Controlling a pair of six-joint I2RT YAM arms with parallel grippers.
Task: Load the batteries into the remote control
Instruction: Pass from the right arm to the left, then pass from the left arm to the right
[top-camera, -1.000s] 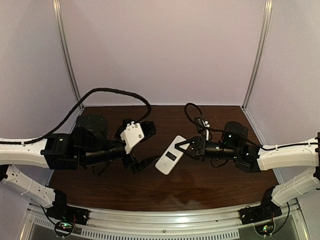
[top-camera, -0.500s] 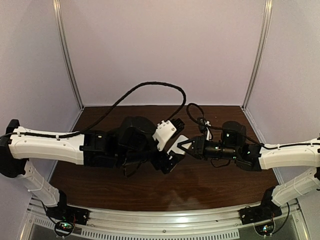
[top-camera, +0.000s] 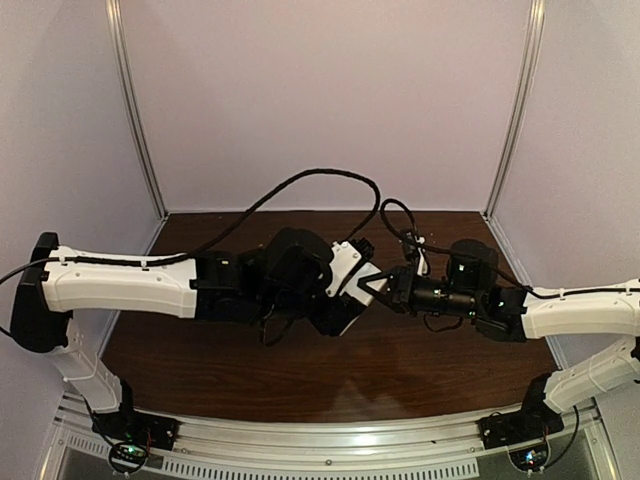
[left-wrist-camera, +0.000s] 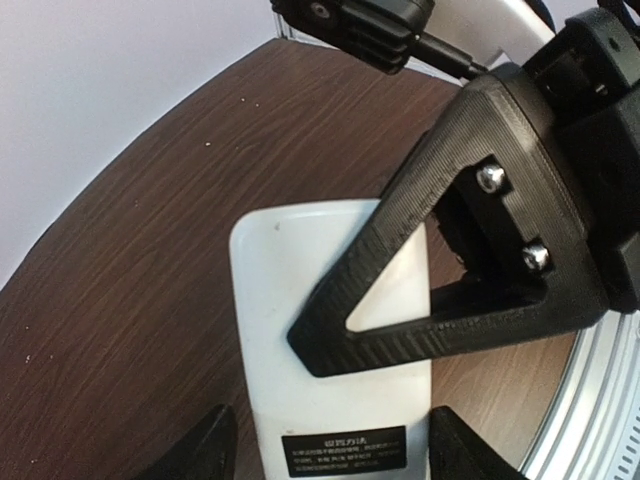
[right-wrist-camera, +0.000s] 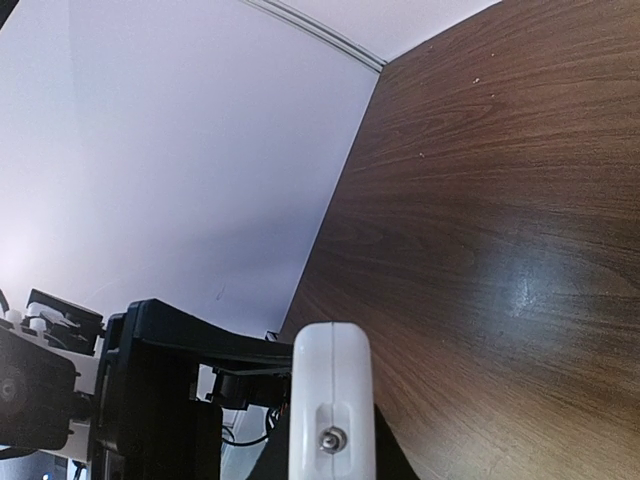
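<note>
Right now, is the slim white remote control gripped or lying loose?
Gripped: the right gripper is shut across the slim white remote control; the left gripper has its jaws open either side of it.

My booth
Dark wood bench (top-camera: 400, 375) under me, pale lilac walls (top-camera: 330, 100), metal posts (top-camera: 137, 120) in the corners.

A black label (left-wrist-camera: 345, 447) on the white back of the remote control (left-wrist-camera: 285, 290) carries a heading over about three lines of small white print, too blurred to read. No other lettering is legible anywhere.
</note>
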